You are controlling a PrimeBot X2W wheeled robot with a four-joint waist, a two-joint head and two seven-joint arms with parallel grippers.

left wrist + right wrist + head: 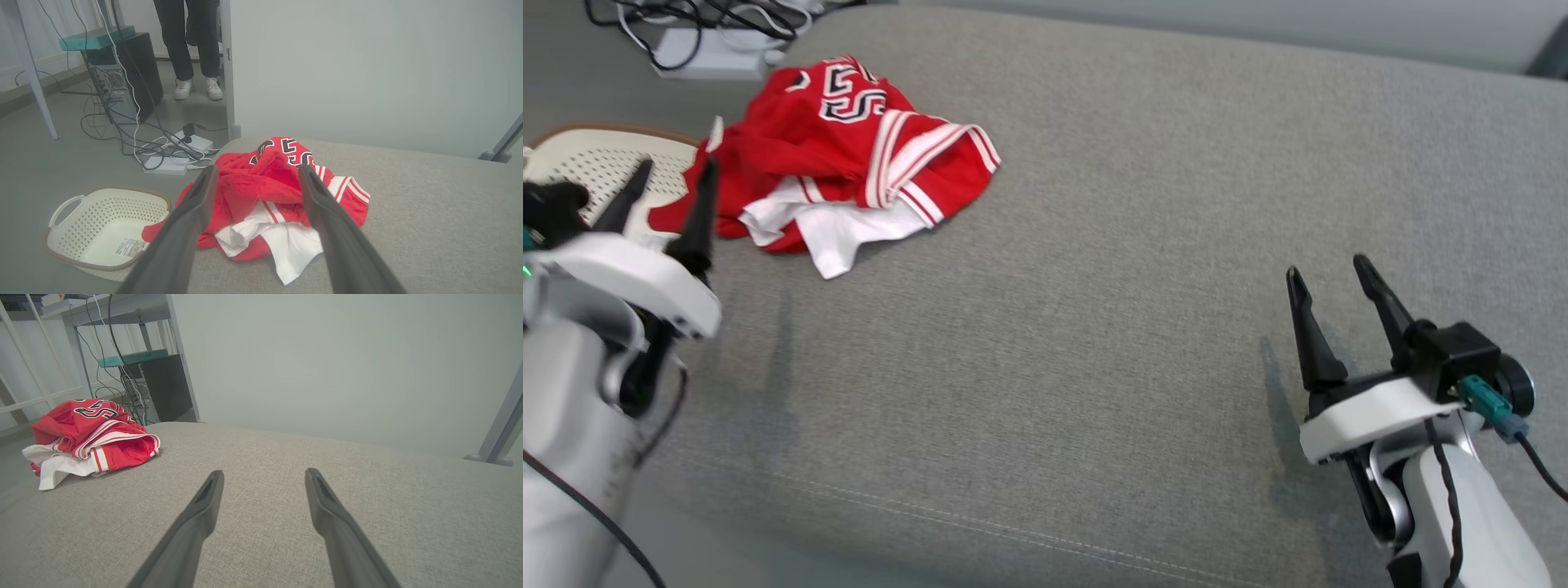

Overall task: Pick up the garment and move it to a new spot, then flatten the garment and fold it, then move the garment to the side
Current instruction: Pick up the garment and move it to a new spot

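A crumpled red garment (849,155) with white trim and black-and-white lettering lies in a heap at the far left of the grey cushion (1135,286). Part of it hangs over the cushion's left edge. My left gripper (674,175) stands open just left of the heap, short of it, with nothing between its fingers. Along those fingers the garment (269,192) lies straight ahead of the left gripper (255,169). My right gripper (1327,273) hovers open over bare cushion at the right, far from the garment (92,437), and the right gripper (263,473) is empty.
A cream perforated laundry basket (81,228) sits on the floor left of the cushion. Power strips and tangled cables (171,155) lie beyond it, near a computer tower (130,73). A person's legs (192,45) stand in the background. A pale wall panel (367,69) rises behind the cushion.
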